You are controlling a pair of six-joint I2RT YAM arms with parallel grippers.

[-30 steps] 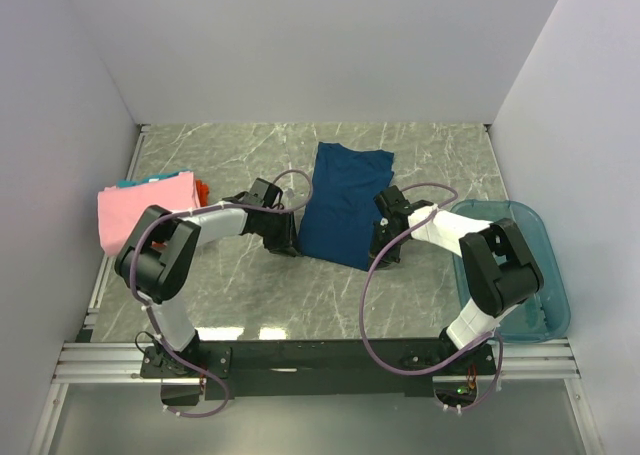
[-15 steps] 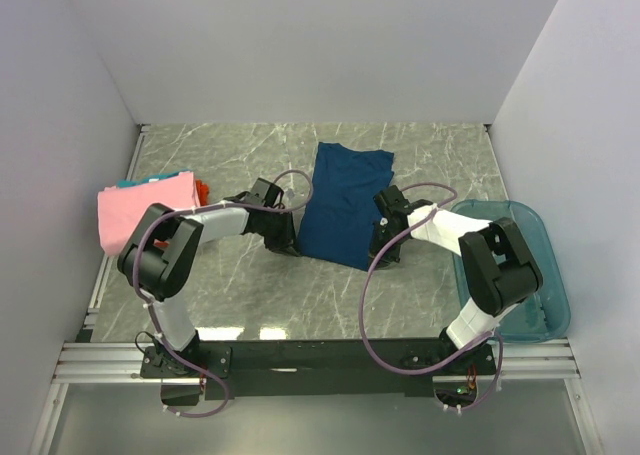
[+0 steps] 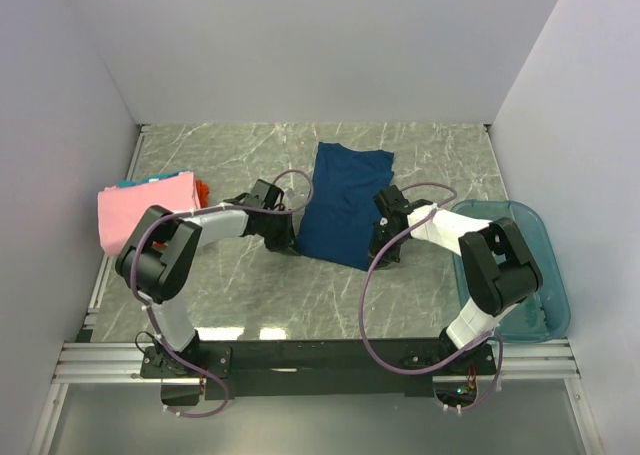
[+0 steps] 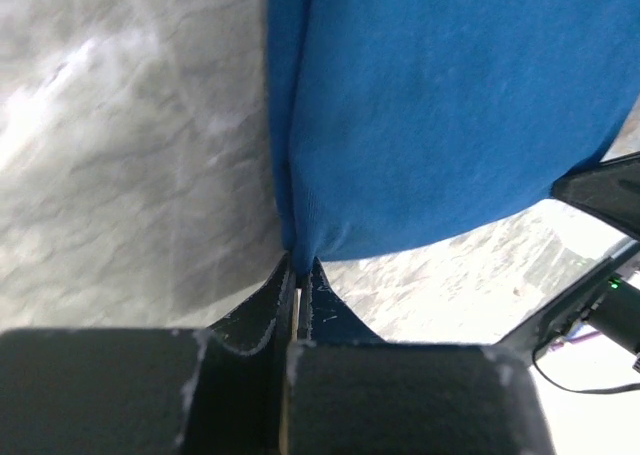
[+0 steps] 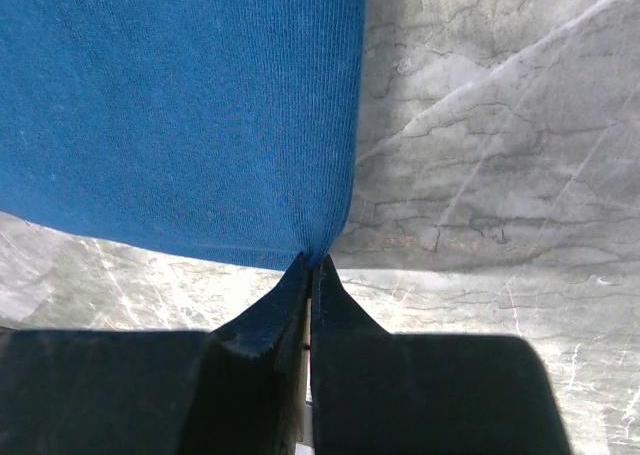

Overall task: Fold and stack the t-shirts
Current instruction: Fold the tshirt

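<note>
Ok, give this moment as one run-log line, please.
navy t-shirt: lying on table | left claw: shut on its near-left corner | right claw: shut on its near-right corner

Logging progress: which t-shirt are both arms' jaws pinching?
The dark navy-blue t-shirt, flat mid-table, gripped at its two near corners; the pink t-shirt lies folded at the left edge, ungripped.

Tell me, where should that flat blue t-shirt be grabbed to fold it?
By its two near corners, coming in low from the near side. The blue t-shirt lies flat on the table, so only its edges give cloth to pinch. The left tool and right tool are each shut on one such corner.
</note>
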